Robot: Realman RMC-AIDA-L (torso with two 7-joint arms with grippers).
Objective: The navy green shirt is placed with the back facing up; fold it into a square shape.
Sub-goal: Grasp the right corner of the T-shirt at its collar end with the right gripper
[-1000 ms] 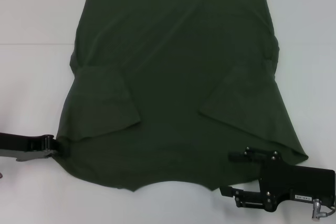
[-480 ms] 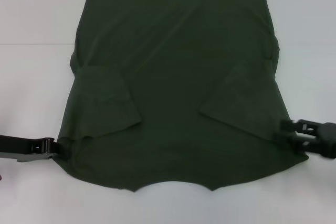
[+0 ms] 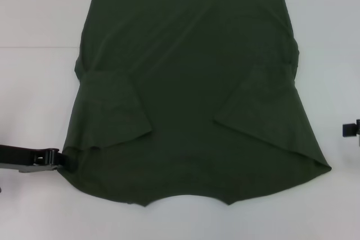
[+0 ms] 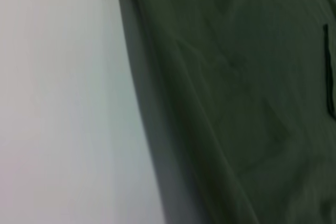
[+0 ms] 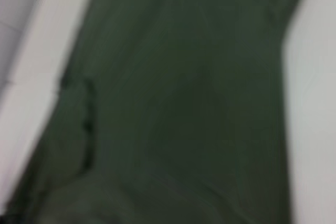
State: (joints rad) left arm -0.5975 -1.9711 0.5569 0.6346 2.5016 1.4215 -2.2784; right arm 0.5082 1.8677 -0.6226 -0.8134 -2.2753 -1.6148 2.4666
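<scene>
Your right gripper (image 3: 352,129) has pulled away to the table's right edge; its claw state cannot be told. Your left gripper (image 3: 62,159) pinches the near-left edge of the dark olive-green cotton shirt (image 3: 188,82), which lies flat with its sleeves folded in. Pulling one-sided could skew it.

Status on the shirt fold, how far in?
Early. Done: both sleeves of the navy green shirt lie folded in over the back. In hand: left end effector sits at the shirt's near-left edge; right end effector is off to the side. Left: body folds to square.

navy green shirt (image 3: 191,88) | flat, back up | sleeves folded inward
</scene>
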